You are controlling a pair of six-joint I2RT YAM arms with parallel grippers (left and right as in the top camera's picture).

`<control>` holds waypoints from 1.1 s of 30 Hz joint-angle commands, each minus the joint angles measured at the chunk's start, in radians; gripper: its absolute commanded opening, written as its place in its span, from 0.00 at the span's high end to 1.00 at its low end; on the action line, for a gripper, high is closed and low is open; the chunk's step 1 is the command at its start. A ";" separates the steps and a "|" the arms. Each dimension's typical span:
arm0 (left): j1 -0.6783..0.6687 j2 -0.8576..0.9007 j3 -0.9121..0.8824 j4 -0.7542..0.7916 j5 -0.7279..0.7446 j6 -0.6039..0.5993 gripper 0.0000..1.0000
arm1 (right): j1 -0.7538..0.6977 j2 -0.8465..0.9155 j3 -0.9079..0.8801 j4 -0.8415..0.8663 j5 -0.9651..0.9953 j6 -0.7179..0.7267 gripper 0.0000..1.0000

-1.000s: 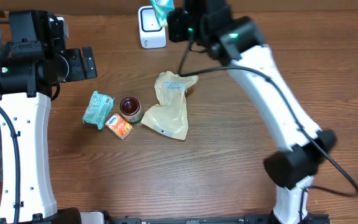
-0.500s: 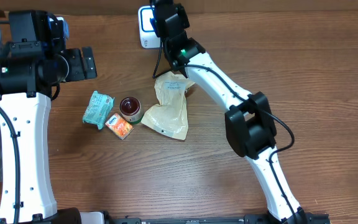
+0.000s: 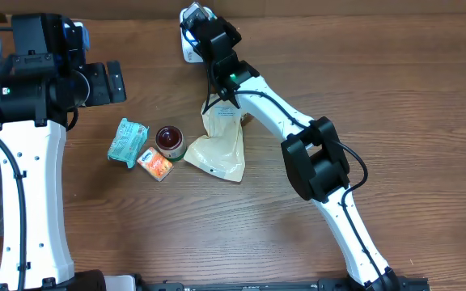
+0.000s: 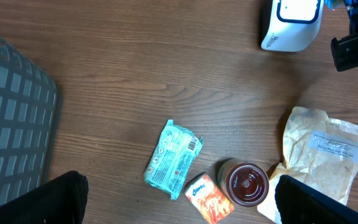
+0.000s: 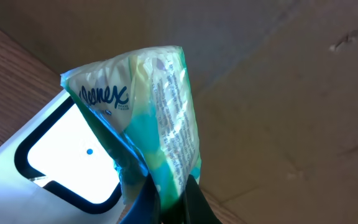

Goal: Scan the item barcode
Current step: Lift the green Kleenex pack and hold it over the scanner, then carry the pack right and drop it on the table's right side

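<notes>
Teal-and-white plastic of the tissue pack [image 5: 148, 118] is seen pinched at its lower end by the closed right gripper [image 5: 169, 200], and the pack's long axis runs straight up and away from the jaws. Just behind and to the left of the pack, the scanner [image 5: 61, 158] is set at the far edge of the table [image 3: 395, 121], its lit window partly covered by the pack. The right gripper is therefore judged far nearer the scanner than the left gripper [image 4: 182, 205], which is spread wide and empty near the table's left edge. No barcode can be made out, and the face that bears it cannot be told. From overhead the pack is almost wholly covered by the right gripper.
</notes>
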State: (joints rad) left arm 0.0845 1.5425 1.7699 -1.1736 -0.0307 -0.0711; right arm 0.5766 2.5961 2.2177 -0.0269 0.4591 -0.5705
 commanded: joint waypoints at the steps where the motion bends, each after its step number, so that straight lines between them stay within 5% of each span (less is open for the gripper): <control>1: -0.006 -0.013 0.020 0.003 -0.003 0.019 0.00 | -0.003 0.000 0.007 -0.005 -0.008 -0.030 0.96; 8: -0.006 -0.013 0.019 0.003 -0.003 0.019 0.00 | -0.003 -0.012 0.008 -0.022 0.000 -0.020 0.96; 17: -0.006 -0.013 0.020 0.003 -0.003 0.019 0.01 | -0.012 -0.219 0.008 -0.207 -0.113 0.259 0.96; 26: -0.006 -0.013 0.019 0.003 -0.003 0.019 0.01 | -0.087 -0.552 0.008 -0.592 -0.402 0.872 0.96; 33: -0.006 -0.013 0.019 0.003 -0.003 0.019 0.00 | -0.271 -0.697 0.008 -1.071 -0.499 1.072 0.96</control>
State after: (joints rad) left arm 0.0845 1.5425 1.7699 -1.1736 -0.0311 -0.0708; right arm 0.3767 1.8935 2.2353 -1.0012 0.0212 0.3386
